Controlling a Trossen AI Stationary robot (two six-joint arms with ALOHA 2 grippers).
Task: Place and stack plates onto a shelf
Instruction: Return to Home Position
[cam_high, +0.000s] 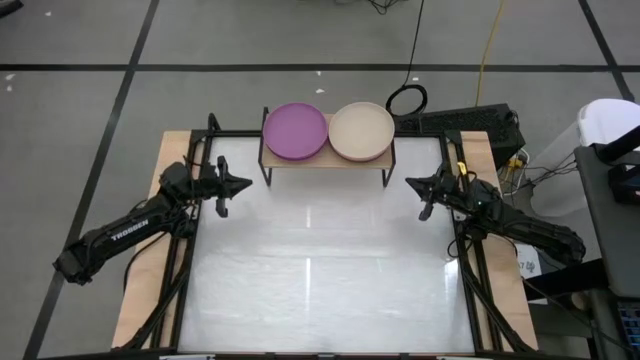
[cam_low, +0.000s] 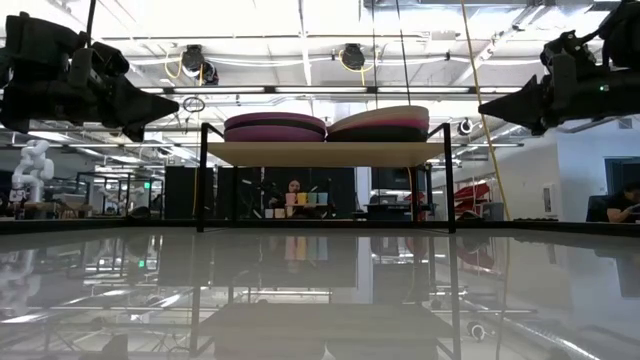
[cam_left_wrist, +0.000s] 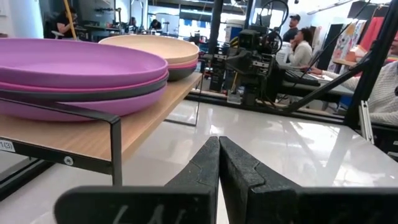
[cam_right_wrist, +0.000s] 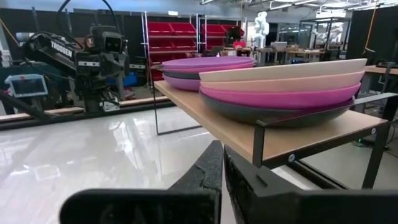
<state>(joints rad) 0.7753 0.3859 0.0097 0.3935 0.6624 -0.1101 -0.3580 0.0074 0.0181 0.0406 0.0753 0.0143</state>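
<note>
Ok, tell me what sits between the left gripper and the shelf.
Nothing: in the high view only a bare strip of tabletop separates the left gripper from the shelf.

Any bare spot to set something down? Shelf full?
The white tabletop in front of the shelf, between the left gripper and right gripper, is bare. The shelf is crowded: purple-topped stack and beige-topped stack fill the board.
</note>
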